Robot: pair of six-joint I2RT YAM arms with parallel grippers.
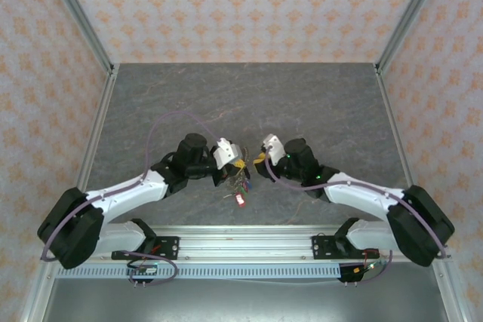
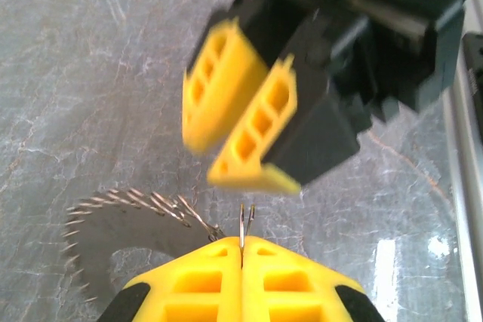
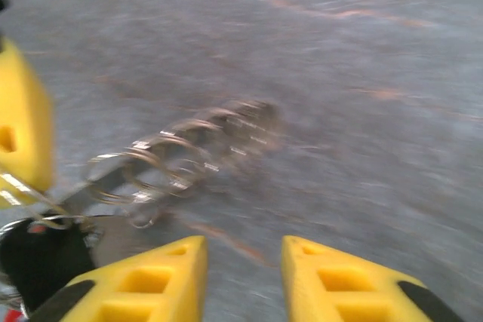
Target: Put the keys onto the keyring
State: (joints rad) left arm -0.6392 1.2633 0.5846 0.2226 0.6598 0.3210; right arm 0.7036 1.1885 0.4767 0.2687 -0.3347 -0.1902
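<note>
The keyring [image 2: 124, 203] is a broad, flat metal ring with small wire rings along its rim, and it hangs low over the grey table. My left gripper [image 2: 243, 242] is shut on some of its wire rings, which stick up between the yellow pads. My right gripper [image 3: 243, 254] faces it a little way off, open with nothing between its fingers. In the right wrist view the blurred keyring [image 3: 181, 157] carries several small rings. The keys [image 1: 237, 182] hang in a dark cluster under the two grippers, a red tag [image 1: 240, 200] lowest. A small black piece [image 3: 38, 262] shows at the lower left.
The right gripper's yellow fingers [image 2: 220, 92] fill the upper middle of the left wrist view, close above the wire rings. Grey marbled table [image 1: 241, 103] stretches behind both arms, with patterned walls and metal posts around it. A metal rail [image 1: 241, 240] runs along the near edge.
</note>
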